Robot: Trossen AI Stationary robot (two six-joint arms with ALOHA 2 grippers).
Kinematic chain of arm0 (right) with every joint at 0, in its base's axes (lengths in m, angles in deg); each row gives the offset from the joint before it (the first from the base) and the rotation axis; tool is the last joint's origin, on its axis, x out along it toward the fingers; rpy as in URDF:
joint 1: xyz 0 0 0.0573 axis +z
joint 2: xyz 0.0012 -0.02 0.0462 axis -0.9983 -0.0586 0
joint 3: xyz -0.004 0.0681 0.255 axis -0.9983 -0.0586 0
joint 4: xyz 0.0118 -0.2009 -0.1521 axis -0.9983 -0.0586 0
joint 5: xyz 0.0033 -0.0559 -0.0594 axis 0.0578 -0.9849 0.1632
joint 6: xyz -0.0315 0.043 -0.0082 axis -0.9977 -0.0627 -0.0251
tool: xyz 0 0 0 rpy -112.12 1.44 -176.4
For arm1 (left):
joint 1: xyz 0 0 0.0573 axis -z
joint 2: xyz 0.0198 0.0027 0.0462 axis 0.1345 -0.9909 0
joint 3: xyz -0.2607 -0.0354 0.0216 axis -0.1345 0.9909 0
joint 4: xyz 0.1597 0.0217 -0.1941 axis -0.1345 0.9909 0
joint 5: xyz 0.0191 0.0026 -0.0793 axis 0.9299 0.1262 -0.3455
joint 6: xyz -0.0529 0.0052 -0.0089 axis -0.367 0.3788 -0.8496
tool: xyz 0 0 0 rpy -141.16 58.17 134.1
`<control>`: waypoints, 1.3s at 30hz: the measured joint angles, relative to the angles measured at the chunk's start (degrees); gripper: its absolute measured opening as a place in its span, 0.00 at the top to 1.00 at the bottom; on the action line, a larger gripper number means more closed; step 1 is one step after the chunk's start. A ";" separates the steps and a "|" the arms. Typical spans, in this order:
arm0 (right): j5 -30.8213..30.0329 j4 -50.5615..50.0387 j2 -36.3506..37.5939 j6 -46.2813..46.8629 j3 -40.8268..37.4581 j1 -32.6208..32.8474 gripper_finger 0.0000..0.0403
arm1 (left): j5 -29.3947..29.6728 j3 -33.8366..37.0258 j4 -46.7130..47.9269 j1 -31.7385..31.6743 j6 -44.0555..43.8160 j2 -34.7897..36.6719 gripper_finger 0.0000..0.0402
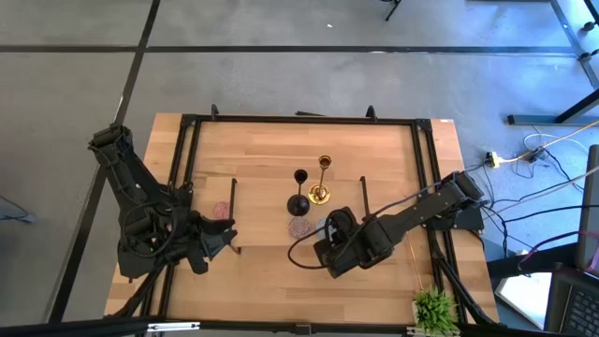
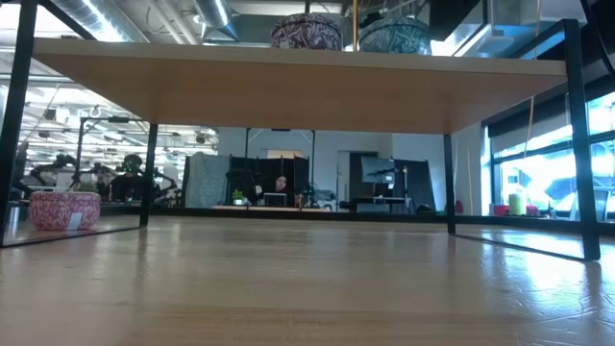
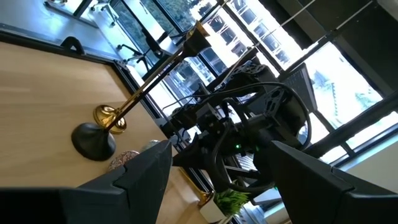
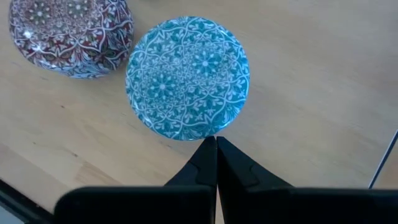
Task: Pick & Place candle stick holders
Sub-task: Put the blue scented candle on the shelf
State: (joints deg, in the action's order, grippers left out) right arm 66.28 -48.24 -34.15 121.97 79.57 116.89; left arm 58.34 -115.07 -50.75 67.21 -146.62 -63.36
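Wooden board (image 1: 271, 159) under both arms. Right gripper (image 4: 216, 144) pinched closed, empty, blue round (image 4: 187, 77) just past fingertips, mauve round (image 4: 69, 34) beside it. Left gripper (image 3: 214, 165) spread wide, empty.

A round squat holder (image 4: 187, 76) wears a teal and white floral mosaic. Beside it, at ten o'clock, a similar squat round (image 4: 69, 34) shows dark red and white tracery. The pale wooden desk (image 4: 311, 93) is honey-toned with faint grain. A slim gold stem (image 3: 149, 84) shines by a black round foot (image 3: 93, 140). The right claw (image 4: 216, 149) is matte black.
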 joint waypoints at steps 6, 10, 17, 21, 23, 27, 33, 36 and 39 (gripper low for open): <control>-1.64 0.09 0.00 -0.04 0.00 -0.57 1.00 | 0.43 0.00 -0.06 0.00 0.39 0.00 0.34; -1.70 0.02 -0.02 -0.51 0.00 -1.08 1.00 | 0.68 0.00 -0.07 0.00 0.53 0.00 0.34; -0.33 1.26 -0.02 -0.22 -0.02 -1.14 1.00 | 0.87 0.00 -0.09 -0.02 0.53 0.00 0.34; 0.47 2.84 -0.02 0.46 -0.04 -0.19 1.00 | 0.89 0.00 -0.11 -0.02 0.51 0.00 0.34; 0.48 4.03 -0.03 0.70 -0.04 0.00 1.00 | 0.89 0.00 -0.11 -0.02 0.52 0.00 0.34; 0.44 7.20 -0.04 0.75 -0.04 -0.03 1.00 | 0.91 0.00 -0.14 -0.02 0.63 0.00 0.34; -1.97 11.66 -0.04 0.35 -0.04 -0.14 1.00 | 0.99 0.00 -0.24 -0.02 0.85 0.00 0.34; -2.06 11.26 -0.04 0.16 -0.04 -0.58 1.00 | 1.00 0.00 -0.24 -0.02 0.88 0.00 0.34; -3.13 11.18 -0.04 -0.04 -0.04 -0.67 1.00 | 1.00 0.00 -0.24 -0.02 0.92 0.00 0.34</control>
State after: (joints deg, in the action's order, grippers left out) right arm 63.15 -37.06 -34.20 121.93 79.53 116.21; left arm 59.33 -115.07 -50.99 67.19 -145.70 -63.36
